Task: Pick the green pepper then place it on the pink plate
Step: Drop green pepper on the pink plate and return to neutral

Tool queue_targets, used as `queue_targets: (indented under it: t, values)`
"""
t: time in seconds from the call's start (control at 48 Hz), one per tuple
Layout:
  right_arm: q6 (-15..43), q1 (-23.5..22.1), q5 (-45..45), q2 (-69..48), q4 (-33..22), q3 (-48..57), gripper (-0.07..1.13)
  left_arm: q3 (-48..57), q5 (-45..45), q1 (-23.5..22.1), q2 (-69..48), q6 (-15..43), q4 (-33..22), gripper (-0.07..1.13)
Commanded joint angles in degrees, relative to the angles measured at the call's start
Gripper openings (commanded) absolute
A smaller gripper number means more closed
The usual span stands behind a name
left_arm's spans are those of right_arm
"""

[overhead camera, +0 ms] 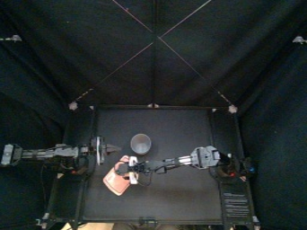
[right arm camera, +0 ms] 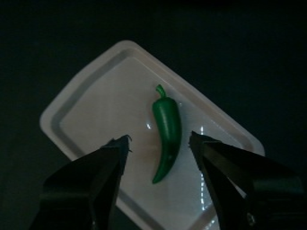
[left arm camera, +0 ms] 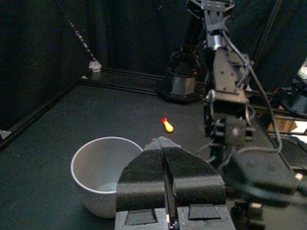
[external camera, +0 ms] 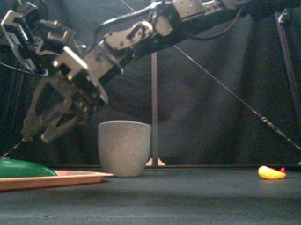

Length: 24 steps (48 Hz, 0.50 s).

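The green pepper (right arm camera: 166, 135) lies flat on the pink plate (right arm camera: 96, 99), pointing aslant across it. My right gripper (right arm camera: 160, 144) hangs open just above it, one jaw on each side, holding nothing. In the front view the pepper (external camera: 21, 167) shows as a green hump on the plate (external camera: 65, 179) at the near left, with the right gripper (external camera: 53, 123) open above it. Seen from the top, the right arm reaches past the middle to the plate (overhead camera: 114, 184). My left gripper (left arm camera: 166, 157) rests shut at the table's left, beside the grey cup.
A tall grey speckled cup (external camera: 123, 148) stands behind the plate, close to both grippers (overhead camera: 140, 142). A small yellow toy (external camera: 272, 172) lies alone on the table's right side.
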Motion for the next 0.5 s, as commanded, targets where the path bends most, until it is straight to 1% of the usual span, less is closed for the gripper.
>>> queue_targets:
  t: [0.021, 0.125, 0.229, 0.354, 0.5]
  values:
    - [0.2, 0.5, -1.7, -7.5, 0.0, 2.4, 0.91, -0.7, -0.3, 0.5, 0.2, 0.1, 0.1, 0.04]
    - [0.2, 0.8, -4.1, -11.0, 0.0, 6.5, 0.91, -0.7, -0.3, 0.5, 0.2, 0.1, 0.2, 0.04]
    - [0.1, 1.2, -9.0, -14.9, 0.1, 12.0, 0.91, -0.7, -0.3, 0.7, 0.2, 0.2, 0.2, 0.04]
    - [0.1, 2.1, -15.6, -19.6, -0.2, 18.8, 0.91, -0.7, -0.3, 0.9, 0.2, 0.2, 0.4, 0.04]
    - [0.2, 2.4, -25.7, -25.8, 0.2, 28.1, 0.91, -0.6, -0.3, 1.1, 0.2, 0.3, 0.7, 0.03]
